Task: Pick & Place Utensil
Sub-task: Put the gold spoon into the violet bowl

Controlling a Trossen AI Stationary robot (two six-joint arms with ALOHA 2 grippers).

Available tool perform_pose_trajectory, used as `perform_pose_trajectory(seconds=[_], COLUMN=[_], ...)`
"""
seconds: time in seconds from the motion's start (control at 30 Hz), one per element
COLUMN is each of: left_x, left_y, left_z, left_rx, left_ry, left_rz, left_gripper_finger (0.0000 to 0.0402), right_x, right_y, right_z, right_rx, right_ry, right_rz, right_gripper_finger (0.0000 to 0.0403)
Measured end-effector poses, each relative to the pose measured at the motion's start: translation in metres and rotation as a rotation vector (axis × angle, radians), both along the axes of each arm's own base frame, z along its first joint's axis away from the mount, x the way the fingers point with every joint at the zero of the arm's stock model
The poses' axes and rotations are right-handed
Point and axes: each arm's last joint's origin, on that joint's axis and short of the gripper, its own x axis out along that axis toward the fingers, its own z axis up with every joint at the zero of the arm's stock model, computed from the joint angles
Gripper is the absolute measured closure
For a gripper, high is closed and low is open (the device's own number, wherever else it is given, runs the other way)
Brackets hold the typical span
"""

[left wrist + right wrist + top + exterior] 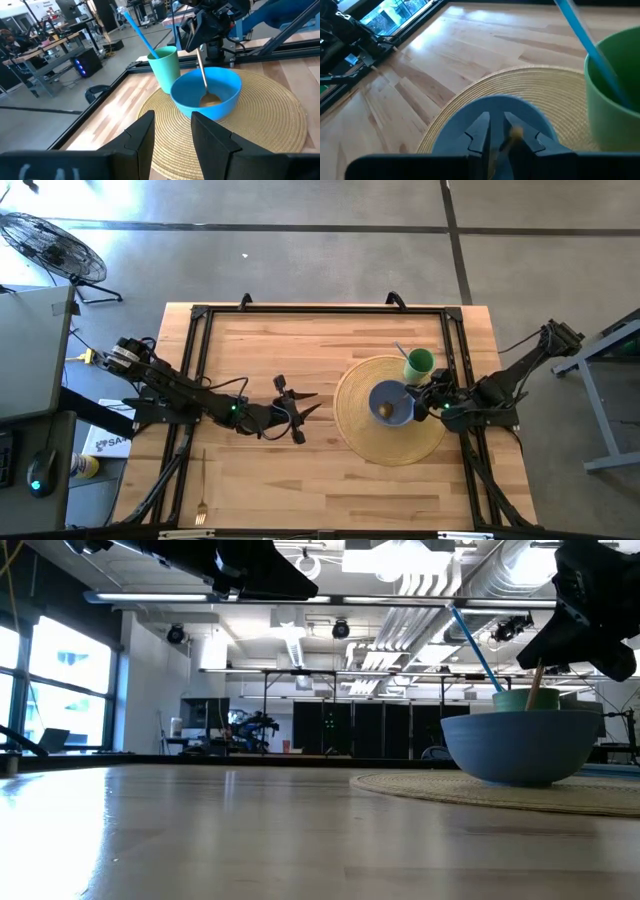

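A gold spoon [202,75] stands tilted in the blue bowl [390,402], its scoop end [210,99] resting on the bowl's floor. The bowl sits on a round woven mat [385,442], next to a green cup [420,363] that holds a blue straw [137,30]. My right gripper [428,402] hangs over the bowl's right side, shut on the spoon. My left gripper [305,412] hovers open over bare wood, left of the mat; its fingers point at the bowl. In the low view the bowl [520,745] hides the spoon's lower part. My right gripper [505,131] pinches the spoon's handle [514,134] between its two fingers, near the handle's upper end [199,50]. The fingers come from above, slanting down from the table's right side. The spoon leans a little and its scoop end rests inside the blue bowl.
A gold fork [201,492] lies on the table near the near-left corner. A black frame [320,310] runs around the table top. Bare wood [290,350] spreads between the left gripper and the far edge. A fan [50,245] stands on the floor beyond the far-left corner.
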Motion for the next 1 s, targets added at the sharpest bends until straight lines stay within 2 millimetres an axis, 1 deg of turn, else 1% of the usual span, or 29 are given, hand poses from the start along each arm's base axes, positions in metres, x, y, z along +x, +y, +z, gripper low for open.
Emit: perform_pose_trajectory(seconds=[0.23,0.6,1.0], left_x=[0.0,0.0,0.0], left_y=[0.0,0.0,0.0], left_z=[0.0,0.0,0.0], left_rx=[-0.006,-0.007,-0.008], left_ry=[-0.003,-0.003,-0.003], left_rz=[0.001,0.001,0.001], left_gripper_finger=[0.0277,0.0277,0.0277], right_x=[-0.001,-0.003,-0.007], right_y=[0.0,-0.007,-0.009], right_z=[-0.002,-0.007,-0.011], right_rx=[0.039,0.092,0.138], right_ry=[0.012,0.095,0.172], right_rz=[-0.006,-0.031,-0.027], right_gripper_finger=[0.0363,0.0346,0.0352])
